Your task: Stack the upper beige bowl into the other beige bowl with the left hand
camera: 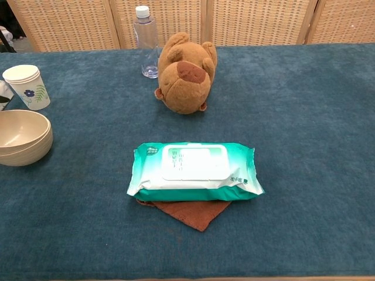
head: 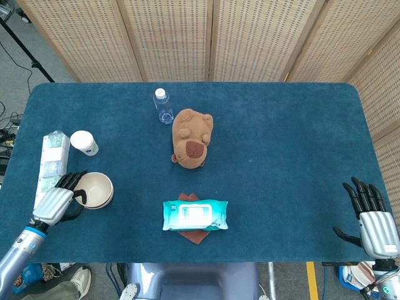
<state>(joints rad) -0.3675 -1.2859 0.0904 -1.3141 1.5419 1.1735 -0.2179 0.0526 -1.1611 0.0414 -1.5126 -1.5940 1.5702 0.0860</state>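
Head view: beige bowls apparently nested.

2 bowls nested at the table's left edge, left hand right beside them, paper cup just behind, plush toy mid-table, bottle behind it, wipes pack up front on a cloth, right hand far right

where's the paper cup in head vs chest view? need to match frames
Head view: paper cup at far left, just above the stacked beige bowls.
Chest view: paper cup at upper left edge, behind the stacked beige bowls.
Shared landmark: the plush toy beside the water bottle.
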